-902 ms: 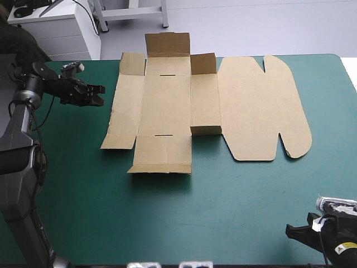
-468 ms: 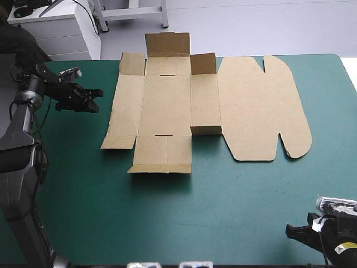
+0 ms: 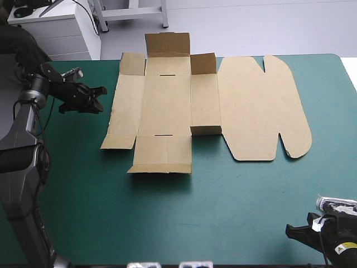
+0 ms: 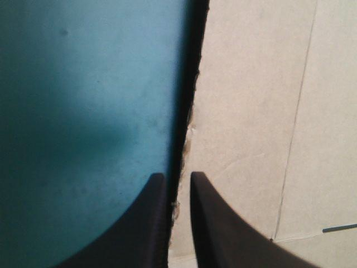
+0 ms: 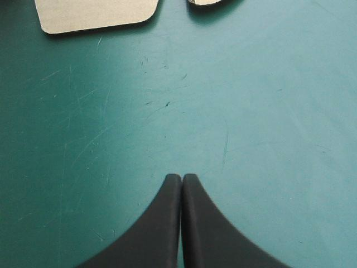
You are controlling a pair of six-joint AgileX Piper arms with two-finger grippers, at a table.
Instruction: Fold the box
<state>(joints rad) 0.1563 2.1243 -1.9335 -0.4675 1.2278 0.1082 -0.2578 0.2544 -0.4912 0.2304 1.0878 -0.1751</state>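
The brown box (image 3: 167, 106) lies flat and unfolded on the far half of the teal-green table, with its rounded lid panel (image 3: 259, 106) to the right. My left gripper (image 3: 99, 96) hovers just off the sheet's left edge, its tips pointing at it. In the left wrist view the black fingers (image 4: 174, 180) are all but closed, with only a thin slit between them. The box's edge (image 4: 268, 111) runs just ahead of and beside the tips. My right gripper (image 3: 291, 230) rests shut at the near right corner, far from the box. Rounded lid corners (image 5: 95, 14) lie well ahead of the right gripper (image 5: 182, 178).
A short flap (image 3: 167, 43) at the box's far side reaches past the table's far edge. Bare teal-green cover (image 3: 167, 223) fills the near half of the table. White cabinets (image 3: 56, 28) stand beyond the far left corner.
The left gripper has shifted slightly beside the box's left edge and turned a little. The box and the right arm have stayed put.
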